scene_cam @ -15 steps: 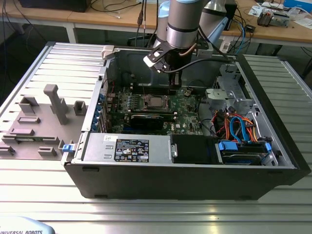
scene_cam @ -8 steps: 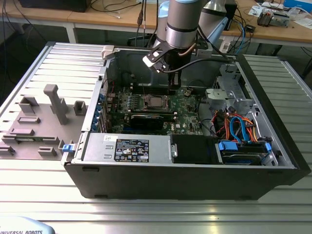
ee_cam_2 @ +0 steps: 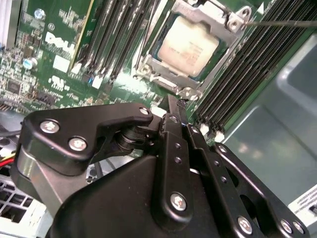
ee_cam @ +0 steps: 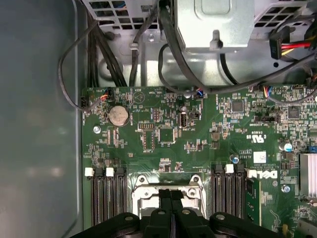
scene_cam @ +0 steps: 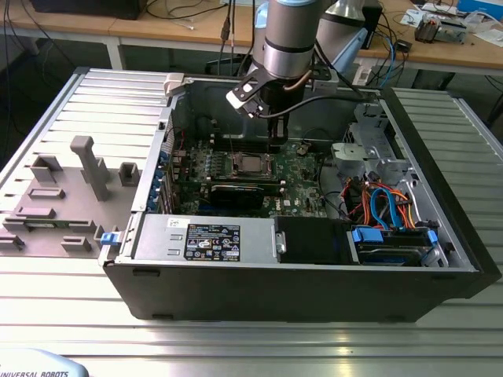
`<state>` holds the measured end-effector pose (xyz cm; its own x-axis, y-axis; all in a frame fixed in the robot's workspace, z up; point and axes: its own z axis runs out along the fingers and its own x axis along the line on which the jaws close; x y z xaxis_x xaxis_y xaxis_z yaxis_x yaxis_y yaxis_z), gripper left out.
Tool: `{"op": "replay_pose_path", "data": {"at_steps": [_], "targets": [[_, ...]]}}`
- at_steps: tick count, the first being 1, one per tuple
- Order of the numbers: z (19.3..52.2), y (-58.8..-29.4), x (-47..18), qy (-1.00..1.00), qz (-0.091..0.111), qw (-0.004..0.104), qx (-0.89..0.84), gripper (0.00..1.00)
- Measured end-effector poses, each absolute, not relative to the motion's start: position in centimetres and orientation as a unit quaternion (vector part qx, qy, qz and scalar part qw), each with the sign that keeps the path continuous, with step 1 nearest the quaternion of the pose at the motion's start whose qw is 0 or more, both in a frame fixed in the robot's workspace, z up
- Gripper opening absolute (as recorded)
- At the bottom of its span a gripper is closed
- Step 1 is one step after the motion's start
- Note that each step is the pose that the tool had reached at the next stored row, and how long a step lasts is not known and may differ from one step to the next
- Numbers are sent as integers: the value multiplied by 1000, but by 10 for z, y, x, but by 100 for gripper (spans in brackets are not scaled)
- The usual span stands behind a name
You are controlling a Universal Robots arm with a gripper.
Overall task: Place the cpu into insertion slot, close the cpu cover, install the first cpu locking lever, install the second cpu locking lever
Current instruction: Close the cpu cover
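The cpu (ee_cam_2: 190, 43) lies flat in the insertion slot (ee_cam: 195, 182), its dull silver top showing through the window of the cpu cover (ee_cam_2: 166, 82), which lies down over it. A thin locking lever (ee_cam_2: 282, 22) runs out from one corner of the cover. My gripper (ee_cam_2: 174, 101) is shut with nothing seen between its fingers. Its tip hangs close over the edge of the slot, beside the chip. The exterior view shows the gripper (scene_cam: 277, 144) just behind the cpu (scene_cam: 251, 163) inside the open computer case. In the first wrist view the fingertips (ee_cam: 171, 194) overlap the slot's rim.
Long black memory slots (ee_cam_2: 119, 34) flank the socket on both sides. A black graphics card (scene_cam: 236, 194) lies in front of it, a power supply (scene_cam: 204, 236) nearer still. Coloured cables (scene_cam: 377, 204) fill the case toward the exterior view's right. A grey fixture (scene_cam: 86, 165) stands outside the case.
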<state>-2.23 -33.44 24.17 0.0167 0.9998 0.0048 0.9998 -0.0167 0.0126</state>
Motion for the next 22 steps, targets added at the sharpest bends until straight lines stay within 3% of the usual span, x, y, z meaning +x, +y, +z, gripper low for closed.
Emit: {"op": "replay_pose_path", "data": {"at_steps": [22], "targets": [[237, -334, -46, 701, 7, 3, 713, 11]]}}
